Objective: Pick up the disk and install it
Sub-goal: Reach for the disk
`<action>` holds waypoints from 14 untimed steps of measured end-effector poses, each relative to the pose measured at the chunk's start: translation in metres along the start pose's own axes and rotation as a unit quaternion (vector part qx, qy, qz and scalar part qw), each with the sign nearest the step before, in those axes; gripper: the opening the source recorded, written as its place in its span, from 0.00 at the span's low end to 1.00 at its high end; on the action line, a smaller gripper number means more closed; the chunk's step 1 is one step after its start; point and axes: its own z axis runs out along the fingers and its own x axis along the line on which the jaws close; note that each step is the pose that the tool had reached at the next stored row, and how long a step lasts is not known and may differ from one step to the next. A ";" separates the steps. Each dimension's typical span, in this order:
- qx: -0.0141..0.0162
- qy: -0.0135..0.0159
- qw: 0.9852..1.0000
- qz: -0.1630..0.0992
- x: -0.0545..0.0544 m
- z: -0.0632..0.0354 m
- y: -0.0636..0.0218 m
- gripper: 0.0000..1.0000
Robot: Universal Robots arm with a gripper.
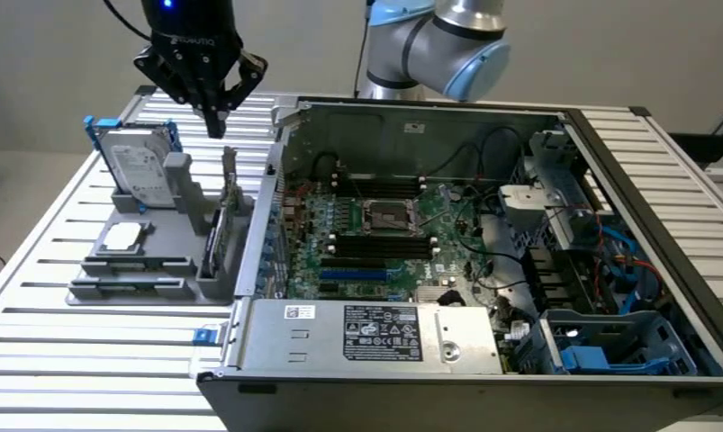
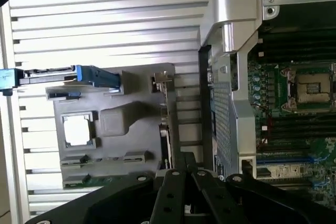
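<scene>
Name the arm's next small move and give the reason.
Probably shift the gripper toward the exterior view's left until it hangs over the disk. The disk stands in its grey holder, not yet picked up. The gripper, jaws shut and empty, hovers to the disk's right in that view.

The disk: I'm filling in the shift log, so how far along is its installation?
Done: nothing visible yet; the silver-grey hard drive in its blue plastic carrier stands in the grey plastic holder, outside the open computer case. In hand: nothing; the black gripper hovers over the holder, jaws shut and empty. Left: both pickup and installation.
</scene>
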 end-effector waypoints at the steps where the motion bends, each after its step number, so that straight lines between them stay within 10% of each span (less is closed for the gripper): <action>1: 0.000 0.000 1.000 0.000 0.004 0.0003 0.0016 0.11; 14: 0.000 0.000 1.000 0.000 0.063 0.0036 0.0292 0.11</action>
